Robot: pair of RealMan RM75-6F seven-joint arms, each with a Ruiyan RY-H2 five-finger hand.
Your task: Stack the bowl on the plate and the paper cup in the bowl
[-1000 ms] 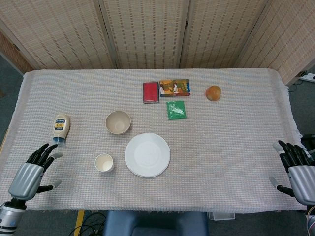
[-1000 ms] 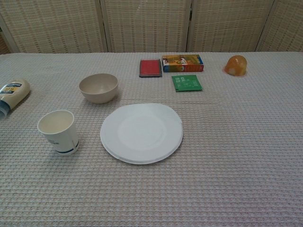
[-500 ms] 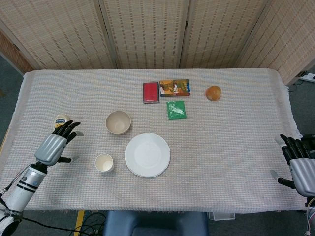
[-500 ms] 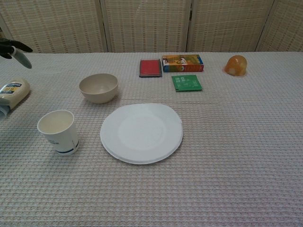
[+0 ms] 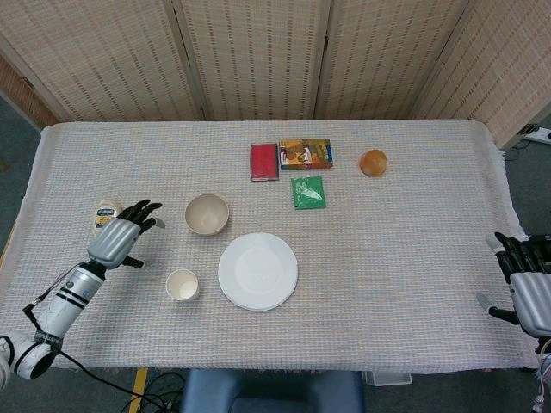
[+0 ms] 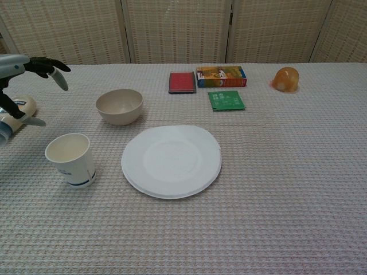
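A beige bowl (image 5: 207, 214) (image 6: 119, 106) stands upright on the cloth, behind and left of a white plate (image 5: 257, 271) (image 6: 171, 161). A paper cup (image 5: 182, 285) (image 6: 70, 158) stands upright to the left of the plate. My left hand (image 5: 120, 238) (image 6: 27, 74) hovers with fingers spread and empty, left of the bowl and above the cup's far side. My right hand (image 5: 531, 288) is at the table's right edge, fingers apart, holding nothing; the chest view does not show it.
A mayonnaise bottle (image 5: 104, 209) (image 6: 14, 114) lies just behind my left hand. A red wallet (image 5: 263, 161), a colourful box (image 5: 306, 153), a green packet (image 5: 307, 192) and an orange object (image 5: 373, 162) lie at the back.
My left hand has moved forward and down from the near left edge and rightward toward the bowl, now covering part of the mayonnaise bottle. The right hand drifted slightly to the right.
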